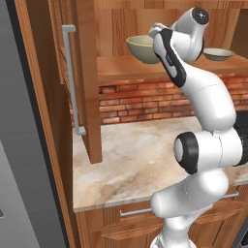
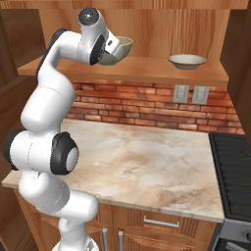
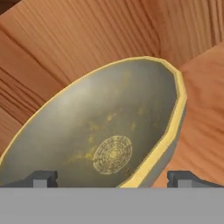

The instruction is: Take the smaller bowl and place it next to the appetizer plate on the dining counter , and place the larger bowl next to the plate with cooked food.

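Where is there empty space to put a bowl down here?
The marbled counter is bare from the brick wall to its front edge, beside the stove. On the wooden shelf there is room between the larger bowl and the smaller bowl. It is crowded around the larger bowl, where the gripper is.

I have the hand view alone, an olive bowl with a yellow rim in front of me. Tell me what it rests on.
Observer: The deep olive-beige bowl stands on a wooden shelf above a red brick wall.
Operator: Report any other dish up there.
Observer: A shallow grey-beige bowl sits further right on that shelf, apart from the deep one.
Operator: Say what lies below.
Observer: A marbled stone counter, with a dark stovetop at its right end.
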Tool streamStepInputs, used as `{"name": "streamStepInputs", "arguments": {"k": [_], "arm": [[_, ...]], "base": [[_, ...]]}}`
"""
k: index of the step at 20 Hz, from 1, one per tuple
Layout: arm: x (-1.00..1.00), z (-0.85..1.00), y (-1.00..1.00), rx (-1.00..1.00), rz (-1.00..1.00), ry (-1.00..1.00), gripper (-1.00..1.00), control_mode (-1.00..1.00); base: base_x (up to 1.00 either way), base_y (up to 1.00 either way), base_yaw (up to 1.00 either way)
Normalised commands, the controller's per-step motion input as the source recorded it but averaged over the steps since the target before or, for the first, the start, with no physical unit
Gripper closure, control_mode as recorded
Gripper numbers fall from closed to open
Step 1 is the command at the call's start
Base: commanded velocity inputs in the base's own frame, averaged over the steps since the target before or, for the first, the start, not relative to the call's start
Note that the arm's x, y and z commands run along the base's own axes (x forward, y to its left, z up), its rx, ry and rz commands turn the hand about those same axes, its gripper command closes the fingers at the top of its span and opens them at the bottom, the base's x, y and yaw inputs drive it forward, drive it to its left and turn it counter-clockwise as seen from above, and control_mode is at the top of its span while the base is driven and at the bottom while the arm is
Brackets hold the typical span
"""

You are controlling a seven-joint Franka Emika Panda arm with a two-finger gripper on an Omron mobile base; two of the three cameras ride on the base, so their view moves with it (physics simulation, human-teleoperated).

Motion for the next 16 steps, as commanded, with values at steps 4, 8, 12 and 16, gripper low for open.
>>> {"name": "streamStepInputs", "arguments": {"k": [4, 8, 12, 16], "arm": [[0.50, 0.00, 0.00, 0.00, 0.00, 0.07, -1.00, -1.00], [0.39, -0.02, 0.00, 0.00, 0.00, 0.06, -1.00, -1.00], [0.17, -0.27, 0.00, -0.01, -0.01, 0.08, -1.00, -1.00], [0.04, -0.43, 0.00, -0.02, -0.02, 0.13, 1.00, -1.00]], "base": [[0.00, 0.00, 0.00], [0.00, 0.00, 0.00], [0.00, 0.00, 0.00], [0.00, 0.00, 0.00]]}}
